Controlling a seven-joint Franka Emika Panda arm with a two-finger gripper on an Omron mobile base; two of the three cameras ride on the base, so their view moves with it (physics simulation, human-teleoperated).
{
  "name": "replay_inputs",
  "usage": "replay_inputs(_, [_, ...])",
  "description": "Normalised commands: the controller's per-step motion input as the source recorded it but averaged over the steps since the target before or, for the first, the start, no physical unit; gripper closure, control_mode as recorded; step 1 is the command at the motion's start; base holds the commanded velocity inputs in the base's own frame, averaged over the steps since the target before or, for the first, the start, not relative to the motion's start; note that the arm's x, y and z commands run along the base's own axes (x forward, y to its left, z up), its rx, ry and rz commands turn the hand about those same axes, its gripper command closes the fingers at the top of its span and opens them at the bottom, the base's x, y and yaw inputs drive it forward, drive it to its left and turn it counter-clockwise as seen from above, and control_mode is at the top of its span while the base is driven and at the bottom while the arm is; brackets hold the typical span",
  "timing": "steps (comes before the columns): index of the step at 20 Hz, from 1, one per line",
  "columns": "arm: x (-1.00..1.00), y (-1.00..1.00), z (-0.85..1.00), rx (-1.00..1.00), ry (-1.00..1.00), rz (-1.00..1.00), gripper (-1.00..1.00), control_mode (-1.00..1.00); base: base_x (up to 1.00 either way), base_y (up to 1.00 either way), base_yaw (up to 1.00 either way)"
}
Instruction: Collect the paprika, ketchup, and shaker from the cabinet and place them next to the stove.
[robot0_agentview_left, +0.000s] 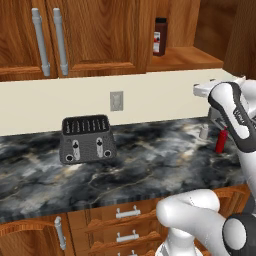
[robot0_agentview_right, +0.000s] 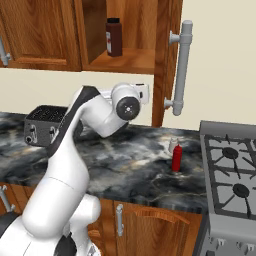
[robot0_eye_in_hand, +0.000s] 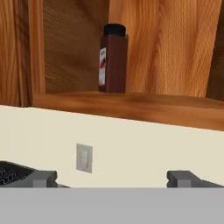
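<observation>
Two of three delivered — ketchup (robot0_agentview_right: 176, 157) and shaker (robot0_agentview_right: 172, 145) stand on the bench (robot0_agentview_right: 125, 165) near the stove (robot0_agentview_right: 232, 175); paprika (robot0_eye_in_hand: 113, 59) remains in the cabinet (robot0_eye_in_hand: 131, 103). End effector (robot0_eye_in_hand: 112, 178) spread, empty.

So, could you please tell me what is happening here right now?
The robot is clearing seasonings out of the cabinet. The ketchup and shaker already stand together on the counter left of the stove. The paprika is alone on the shelf, and the tool is open, empty and facing it from below.
</observation>
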Motion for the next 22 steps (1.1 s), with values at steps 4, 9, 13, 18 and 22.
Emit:
replay_inputs(4, [0.0,0.0,0.27,0.0,0.0,0.0,-1.0,-1.0,0.0,0.0,0.0])
replay_inputs(9, [-0.01,0.0,0.07,0.0,-0.05,0.0,-1.0,-1.0,0.0,0.0,0.0])
replay_inputs(13, [0.16,0.09,0.62,0.0,-0.05,-0.01,-1.0,-1.0,0.0,0.0,0.0])
replay_inputs(18, [0.3,0.07,0.62,0.0,0.0,-0.01,-1.0,-1.0,0.0,0.0,0.0])
replay_inputs(22, [0.31,-0.02,0.52,0.0,0.02,0.0,-1.0,-1.0,0.0,0.0,0.0])
